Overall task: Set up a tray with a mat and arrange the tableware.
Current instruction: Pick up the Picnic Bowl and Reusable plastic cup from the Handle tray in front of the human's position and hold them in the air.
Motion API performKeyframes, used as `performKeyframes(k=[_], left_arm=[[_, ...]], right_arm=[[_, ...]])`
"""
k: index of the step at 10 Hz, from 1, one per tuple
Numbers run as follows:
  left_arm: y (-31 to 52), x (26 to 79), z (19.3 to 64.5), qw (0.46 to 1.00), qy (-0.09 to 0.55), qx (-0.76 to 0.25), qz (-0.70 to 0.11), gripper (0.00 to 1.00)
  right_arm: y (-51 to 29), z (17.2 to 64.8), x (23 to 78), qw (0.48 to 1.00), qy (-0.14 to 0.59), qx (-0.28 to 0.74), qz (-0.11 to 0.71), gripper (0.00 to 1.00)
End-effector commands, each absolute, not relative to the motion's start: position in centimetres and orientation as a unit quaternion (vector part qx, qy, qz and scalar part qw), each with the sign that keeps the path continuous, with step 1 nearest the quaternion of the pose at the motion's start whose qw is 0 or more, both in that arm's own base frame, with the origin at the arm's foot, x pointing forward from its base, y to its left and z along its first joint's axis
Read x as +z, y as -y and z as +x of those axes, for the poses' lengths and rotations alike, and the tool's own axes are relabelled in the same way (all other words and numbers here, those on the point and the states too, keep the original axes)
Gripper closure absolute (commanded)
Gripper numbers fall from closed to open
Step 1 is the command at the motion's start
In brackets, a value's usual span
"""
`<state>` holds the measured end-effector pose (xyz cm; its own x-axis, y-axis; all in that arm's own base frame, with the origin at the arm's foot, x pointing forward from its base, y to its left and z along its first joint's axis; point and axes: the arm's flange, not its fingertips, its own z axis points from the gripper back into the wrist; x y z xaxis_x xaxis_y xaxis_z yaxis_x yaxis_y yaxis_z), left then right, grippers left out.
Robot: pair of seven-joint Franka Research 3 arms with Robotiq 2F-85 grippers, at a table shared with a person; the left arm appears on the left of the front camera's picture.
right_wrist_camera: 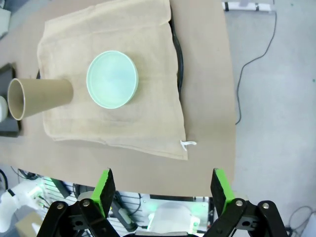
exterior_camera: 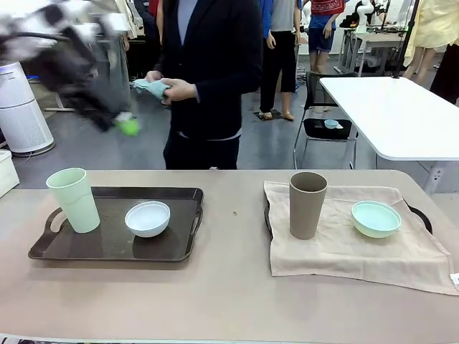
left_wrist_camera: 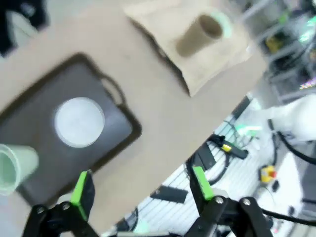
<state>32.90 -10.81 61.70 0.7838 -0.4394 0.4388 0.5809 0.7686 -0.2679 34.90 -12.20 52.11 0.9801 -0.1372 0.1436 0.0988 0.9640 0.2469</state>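
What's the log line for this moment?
left gripper open, high | right gripper open, high | pale green cup, white bowl on bare tray | taupe cup, mint bowl on mat

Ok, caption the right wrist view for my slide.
Right gripper, jaws open, above mint bowl and taupe cup on beige mat.

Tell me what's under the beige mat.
A dark tray: just its handles peek out at the mat's left and right edges. Its floor is covered, so anything else underneath can't be seen.
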Motion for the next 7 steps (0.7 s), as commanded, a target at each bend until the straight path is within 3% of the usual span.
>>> performKeyframes(k=[1, 2, 4, 5, 7], left_arm=[[1.2, 61.7, 30.4, 0.949, 0.205, -0.165, -0.170, 0.00], [10.8, 61.7, 32.9, 0.923, 0.178, -0.276, -0.198, 0.00], [10.8, 61.7, 32.9, 0.923, 0.178, -0.276, -0.198, 0.00], [5.4, 61.6, 30.6, 0.932, 0.187, -0.238, -0.201, 0.00], [2.7, 58.9, 35.2, 0.885, 0.211, -0.201, -0.364, 0.00]], right_arm=[[12.3, 35.5, 51.8, 0.982, 0.071, -0.071, 0.157, 0.00], [11.1, 35.9, 52.1, 0.979, 0.060, -0.107, 0.163, 0.00], [12.4, 35.0, 51.6, 0.983, 0.072, -0.082, 0.147, 0.00], [11.1, 35.5, 52.6, 0.955, -0.056, 0.011, 0.290, 0.00], [11.4, 37.2, 55.1, 0.864, -0.124, 0.046, 0.486, 0.00]])
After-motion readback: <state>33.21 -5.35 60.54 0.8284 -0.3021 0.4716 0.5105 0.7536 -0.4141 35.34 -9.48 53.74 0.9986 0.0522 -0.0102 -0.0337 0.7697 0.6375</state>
